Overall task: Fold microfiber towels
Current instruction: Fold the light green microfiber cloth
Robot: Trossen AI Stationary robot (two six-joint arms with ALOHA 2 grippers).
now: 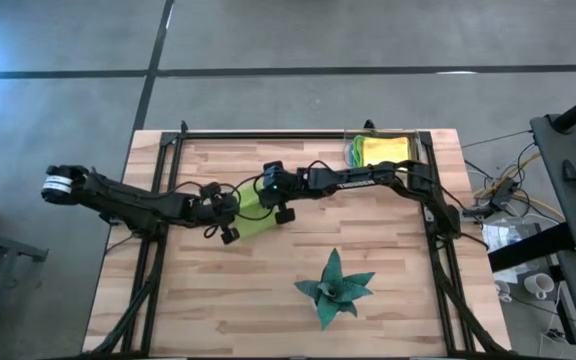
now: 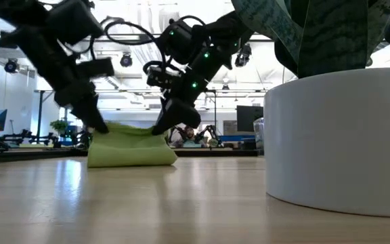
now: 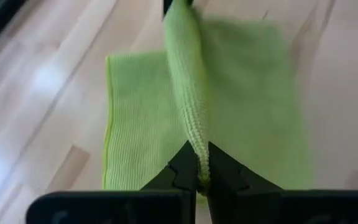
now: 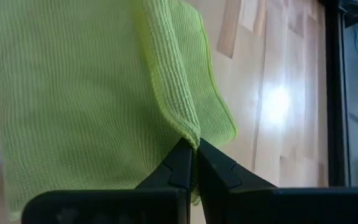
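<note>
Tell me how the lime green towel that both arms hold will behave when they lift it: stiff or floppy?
Probably floppy: the green towel sags between the left gripper and the right gripper, with a soft ridge running from one pinch to the other. It seems light, since thin pinches raise its edge. The ribbed weave probably resists slipping from the fingers.

Grey concrete floor (image 1: 298,40) all round the light wood surface (image 1: 248,300), loose cables (image 1: 498,190) just off its right edge, ceiling lights (image 2: 126,59) glowing way behind.

2 dark jointed arms (image 1: 148,203), black looping cables, green indicator lights
</note>
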